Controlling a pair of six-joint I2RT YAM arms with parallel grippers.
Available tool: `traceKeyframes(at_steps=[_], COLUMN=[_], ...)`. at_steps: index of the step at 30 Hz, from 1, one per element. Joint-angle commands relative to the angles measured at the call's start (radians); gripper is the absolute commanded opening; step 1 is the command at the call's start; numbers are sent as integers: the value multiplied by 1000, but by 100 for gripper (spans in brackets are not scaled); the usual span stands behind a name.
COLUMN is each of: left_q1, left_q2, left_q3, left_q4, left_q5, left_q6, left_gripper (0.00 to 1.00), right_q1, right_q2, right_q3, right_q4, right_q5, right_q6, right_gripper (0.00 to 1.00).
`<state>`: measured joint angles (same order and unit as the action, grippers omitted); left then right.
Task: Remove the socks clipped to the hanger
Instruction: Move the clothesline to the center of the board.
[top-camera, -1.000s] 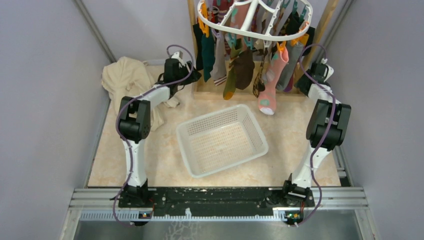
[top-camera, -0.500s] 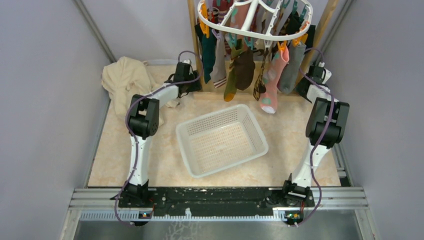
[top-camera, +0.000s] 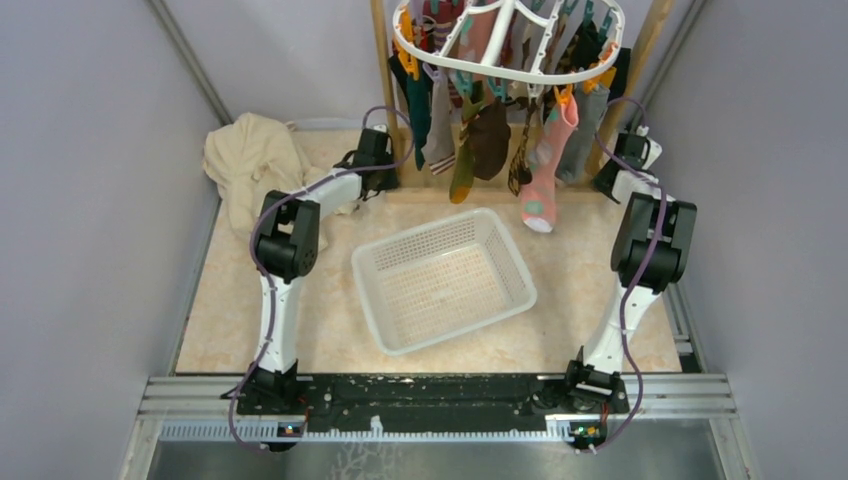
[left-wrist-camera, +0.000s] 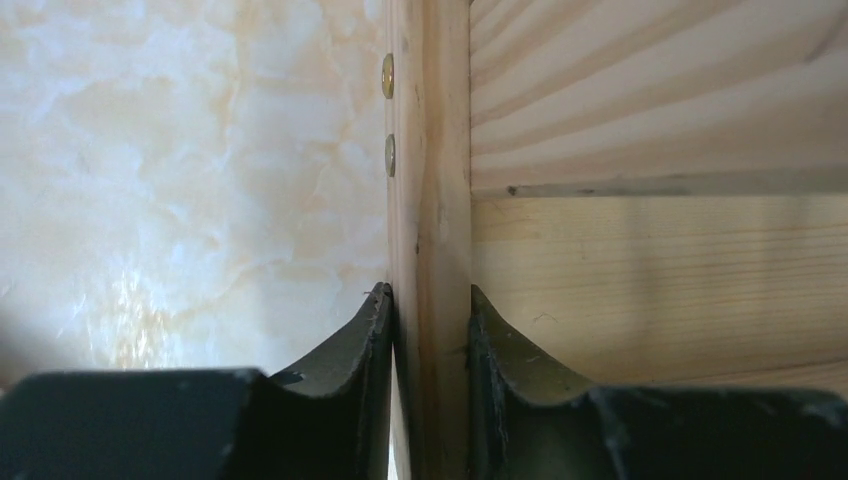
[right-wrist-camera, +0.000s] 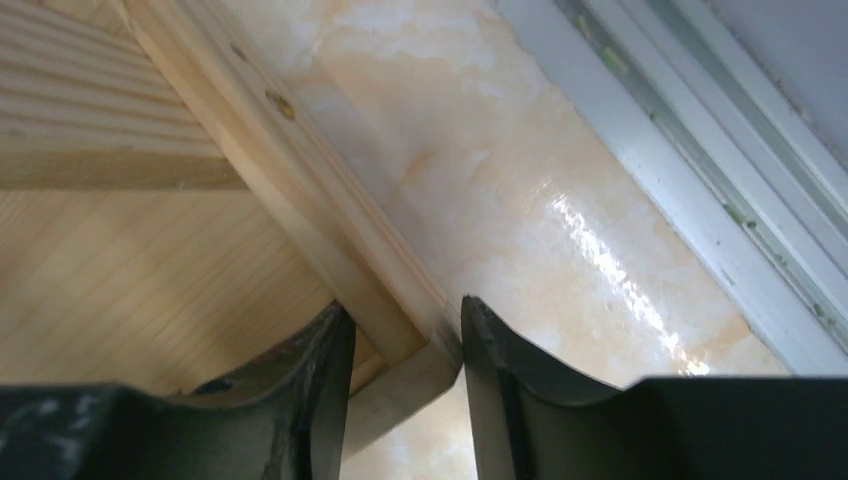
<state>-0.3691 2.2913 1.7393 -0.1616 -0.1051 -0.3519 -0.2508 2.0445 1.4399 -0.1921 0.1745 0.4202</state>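
The left fingers (left-wrist-camera: 372, 340) are clenched on an upright of the wooden frame (left-wrist-camera: 430, 200); the right fingers (right-wrist-camera: 490, 370) pinch its other post low down, just above the table (right-wrist-camera: 520, 200). Both seem to be steadying the frame, so each grip should be firm and square. The socks (top-camera: 545, 165) hang clipped from the hanger (top-camera: 500, 70), beyond the white basket (top-camera: 520, 265). The clips (top-camera: 404, 60) are too small to read, and the hanger's far edge is cut off

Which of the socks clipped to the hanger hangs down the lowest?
The pink sock with teal patches; its toe reaches below every other sock.
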Motion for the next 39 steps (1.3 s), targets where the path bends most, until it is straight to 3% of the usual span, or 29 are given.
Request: traceKeyframes(at_steps=[1, 5, 15, 25, 36, 39], left_q1=[28, 32, 76, 116, 166, 167], left_q2=[-77, -112, -206, -335, -412, -419], left_q3=[-97, -145, -244, -404, -459, -451], left_q4=[-70, -77, -88, -73, -82, -91], left_q5=[8, -3, -18, -38, -46, -44], left_q6=[-43, -57, -68, -86, -88, -85], left_gripper=[22, 21, 21, 20, 27, 39], right_q1=[-2, -1, 45, 157, 245, 245], right_q2=[-31, -48, -157, -220, -253, -271], right_q3=[-44, -91, -244, -292, -308, -308], right_q4=[-41, -38, 9, 9, 12, 2], right_q5=[2, -12, -31, -40, -49, -51], right_q6=[-14, 2, 16, 29, 53, 55], right_gripper=[35, 28, 29, 31, 33, 38])
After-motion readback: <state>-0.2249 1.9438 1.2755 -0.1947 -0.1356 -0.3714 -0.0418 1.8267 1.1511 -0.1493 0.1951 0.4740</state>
